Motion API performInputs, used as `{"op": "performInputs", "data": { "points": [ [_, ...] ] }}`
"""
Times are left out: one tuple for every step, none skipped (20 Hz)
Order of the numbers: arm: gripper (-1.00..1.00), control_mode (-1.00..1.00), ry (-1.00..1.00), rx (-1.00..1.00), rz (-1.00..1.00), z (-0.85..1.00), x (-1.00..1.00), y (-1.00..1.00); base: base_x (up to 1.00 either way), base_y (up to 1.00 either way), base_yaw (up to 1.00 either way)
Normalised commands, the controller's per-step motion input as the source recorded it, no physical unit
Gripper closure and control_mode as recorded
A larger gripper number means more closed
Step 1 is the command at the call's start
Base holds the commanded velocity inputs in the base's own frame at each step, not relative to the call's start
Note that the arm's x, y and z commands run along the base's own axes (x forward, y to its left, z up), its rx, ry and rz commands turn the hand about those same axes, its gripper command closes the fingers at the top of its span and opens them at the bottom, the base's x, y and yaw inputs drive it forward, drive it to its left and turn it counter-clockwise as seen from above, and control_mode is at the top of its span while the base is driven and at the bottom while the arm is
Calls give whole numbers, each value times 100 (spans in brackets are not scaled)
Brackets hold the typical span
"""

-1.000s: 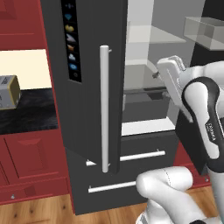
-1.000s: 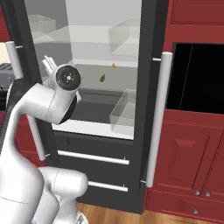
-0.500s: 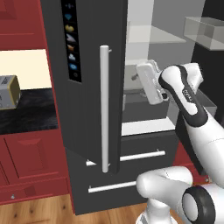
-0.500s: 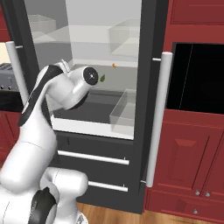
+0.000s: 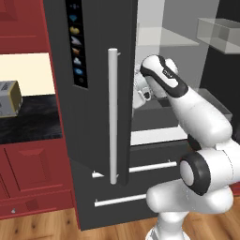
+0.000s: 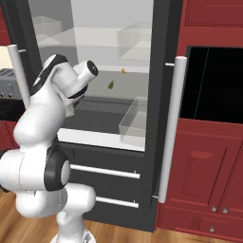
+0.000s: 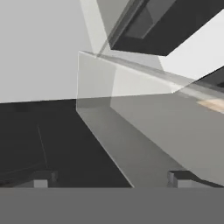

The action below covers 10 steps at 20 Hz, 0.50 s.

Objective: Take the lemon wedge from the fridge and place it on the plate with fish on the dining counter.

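— Fridge [image 5: 101, 122] door stands ajar on the left, its pale bar handle [image 5: 112, 115] upright. See the arm?

— Yes, it reaches past that door into the compartment; the tool [image 7: 111, 177] is spread wide, holding nothing, over a clear bin [image 7: 131, 127].

— And the lemon wedge?

— Perhaps that small orange speck [image 6: 123, 71] on a rear shelf, well right of the hand; too small to tell.

light: even, bright, flat | shadows: faint | glare: none | focus: soft, low-resolution render | edge distortion: none
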Motion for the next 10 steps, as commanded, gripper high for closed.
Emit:
{"op": "performInputs", "data": {
  "points": [
    [-100,-100,15,0,48,-7,0,100,0,0,0],
    [-100,-100,10,0,48,-10,0,100,0,0,0],
    [-100,-100,7,0,48,-10,-4,100,0,0,0],
    [-100,-100,3,-3,50,-9,-19,100,0,0,0],
    [-100,-100,0,-5,53,-10,-32,100,0,0,0],
    [-100,-100,0,-6,53,-13,-39,100,0,0,0],
    [-100,-100,0,-7,51,-12,-36,100,0,0,0],
    [-100,-100,-4,-9,46,-16,-34,100,0,0,0],
    [-100,-100,-13,-10,36,-19,-31,100,0,0,0],
    [-100,-100,-20,-11,29,-31,-12,100,0,0,0]
  ]
}}
